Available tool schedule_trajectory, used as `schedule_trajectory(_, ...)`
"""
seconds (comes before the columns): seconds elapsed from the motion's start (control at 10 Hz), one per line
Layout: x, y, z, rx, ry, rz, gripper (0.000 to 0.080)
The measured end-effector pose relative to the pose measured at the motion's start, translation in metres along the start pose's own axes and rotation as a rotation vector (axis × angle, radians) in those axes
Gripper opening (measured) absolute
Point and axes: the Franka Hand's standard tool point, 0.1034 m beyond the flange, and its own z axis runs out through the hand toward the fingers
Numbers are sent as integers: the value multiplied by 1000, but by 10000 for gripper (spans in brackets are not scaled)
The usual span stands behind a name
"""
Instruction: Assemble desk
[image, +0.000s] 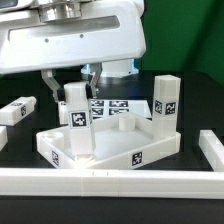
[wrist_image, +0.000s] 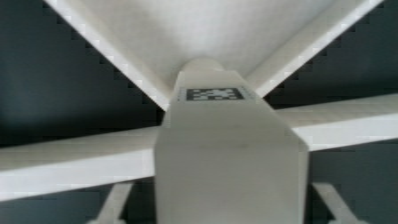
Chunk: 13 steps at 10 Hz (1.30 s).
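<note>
The desk slab (image: 105, 152) lies rim up, with one white leg (image: 166, 103) standing upright in its corner on the exterior view's right. My gripper (image: 72, 86) is shut on a second tagged leg (image: 76, 118) and holds it upright over the slab's near corner on the exterior view's left. In the wrist view this leg (wrist_image: 222, 135) fills the middle between my two fingers (wrist_image: 118, 205), and its lower end meets the slab's corner (wrist_image: 107, 40). Whether the leg sits in the socket is hidden. A third leg (image: 18, 109) lies loose on the exterior view's left.
The marker board (image: 118, 106) lies flat behind the slab. A long white border rail (image: 110, 181) runs along the front, crossing the wrist view as a white border rail (wrist_image: 347, 125). Another rail (image: 212, 150) stands on the exterior view's right.
</note>
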Motion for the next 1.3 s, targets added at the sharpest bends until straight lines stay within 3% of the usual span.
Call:
schedule_trajectory(1.0,0,-4,1,13,-2,620,291)
schedule_trajectory(1.2,0,-4,1,14,-2,612,291)
schedule_trajectory(1.3,0,-5,1,11,-2,583,359)
